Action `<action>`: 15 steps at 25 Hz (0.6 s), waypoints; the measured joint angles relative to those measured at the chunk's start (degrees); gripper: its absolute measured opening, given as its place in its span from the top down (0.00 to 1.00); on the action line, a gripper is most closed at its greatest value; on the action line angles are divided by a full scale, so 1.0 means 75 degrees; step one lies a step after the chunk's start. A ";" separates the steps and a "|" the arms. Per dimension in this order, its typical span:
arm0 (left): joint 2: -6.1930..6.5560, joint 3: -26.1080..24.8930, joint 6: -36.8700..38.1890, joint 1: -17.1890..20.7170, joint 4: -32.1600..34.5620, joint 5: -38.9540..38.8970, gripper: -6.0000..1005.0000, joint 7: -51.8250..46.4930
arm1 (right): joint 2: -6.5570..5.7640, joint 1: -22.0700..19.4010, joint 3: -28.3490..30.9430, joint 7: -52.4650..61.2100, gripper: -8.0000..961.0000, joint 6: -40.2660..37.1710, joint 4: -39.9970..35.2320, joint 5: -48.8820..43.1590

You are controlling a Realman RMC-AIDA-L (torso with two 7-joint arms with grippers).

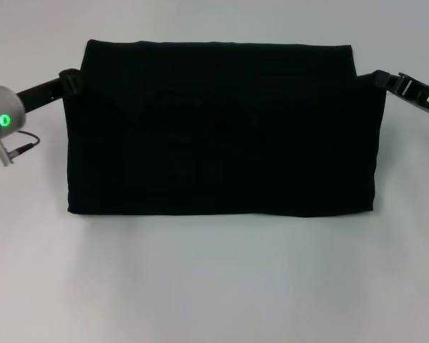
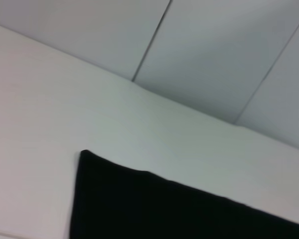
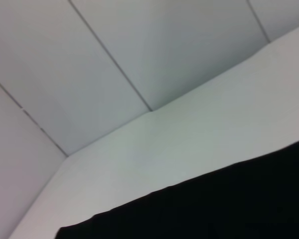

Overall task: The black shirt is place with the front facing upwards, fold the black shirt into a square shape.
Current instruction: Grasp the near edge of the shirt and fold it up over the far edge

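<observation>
The black shirt (image 1: 222, 132) lies partly on the white table (image 1: 214, 286), partly held up between my grippers, as a wide rectangle, plain black side up, with no print showing. My left gripper (image 1: 69, 81) sits at the shirt's left edge near its far corner and touches the cloth. Opposite it, my right gripper (image 1: 378, 76) meets the right edge near the far corner. The left wrist view shows a corner and edge of the black shirt (image 2: 164, 209) on the table. An edge of the black shirt (image 3: 214, 204) also fills the low part of the right wrist view.
White table surface surrounds the shirt on every side. Beyond the table's far edge stands a grey panelled wall (image 2: 214, 55), also seen as the panelled wall (image 3: 114, 50) from the right wrist. A cable (image 1: 21, 143) hangs off the left arm.
</observation>
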 joint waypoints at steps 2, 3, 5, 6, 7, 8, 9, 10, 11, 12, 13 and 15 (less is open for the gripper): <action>-0.0126 0.0152 -0.0408 -0.0055 -0.0020 -0.0050 0.94 0.0096 | 0.0010 0.0001 -0.0006 -0.0207 0.95 0.0211 0.0209 0.0139; -0.0200 0.0299 -0.0642 -0.0069 -0.0023 -0.0110 0.94 0.0139 | 0.0010 0.0001 -0.0011 -0.0351 0.95 0.0296 0.0315 0.0237; -0.0312 0.0571 -0.0995 -0.0076 -0.0024 -0.0252 0.94 0.0228 | 0.0011 0.0003 -0.0025 -0.0608 0.95 0.0429 0.0511 0.0383; -0.0374 0.0746 -0.1153 -0.0078 -0.0025 -0.0340 0.94 0.0276 | 0.0012 0.0003 -0.0030 -0.0727 0.95 0.0503 0.0577 0.0426; -0.0420 0.0889 -0.1271 -0.0078 -0.0025 -0.0401 0.94 0.0303 | 0.0013 0.0005 -0.0033 -0.0808 0.95 0.0571 0.0632 0.0456; -0.0479 0.1067 -0.1386 -0.0079 -0.0024 -0.0468 0.94 0.0321 | 0.0017 0.0005 -0.0034 -0.0858 0.95 0.0655 0.0681 0.0467; -0.0552 0.1261 -0.1544 -0.0079 -0.0010 -0.0536 0.94 0.0338 | 0.0019 0.0006 -0.0033 -0.0911 0.95 0.0774 0.0745 0.0480; -0.0588 0.1357 -0.1629 -0.0079 -0.0003 -0.0578 0.93 0.0357 | 0.0024 0.0011 -0.0033 -0.0964 0.95 0.0880 0.0807 0.0492; -0.0645 0.1546 -0.1796 -0.0079 0.0005 -0.0675 0.93 0.0441 | 0.0025 0.0019 -0.0035 -0.1029 0.95 0.0950 0.0857 0.0509; -0.0679 0.1699 -0.1943 -0.0079 -0.0011 -0.0803 0.93 0.0577 | 0.0028 0.0028 -0.0037 -0.1120 0.95 0.1019 0.0908 0.0529; -0.0709 0.1901 -0.2085 -0.0079 -0.0068 -0.0971 0.93 0.0782 | 0.0034 0.0040 -0.0040 -0.1230 0.95 0.1083 0.0961 0.0547; -0.0724 0.2167 -0.2245 -0.0081 -0.0162 -0.1249 0.93 0.1039 | 0.0054 0.0082 -0.0043 -0.1555 0.95 0.1235 0.1091 0.0569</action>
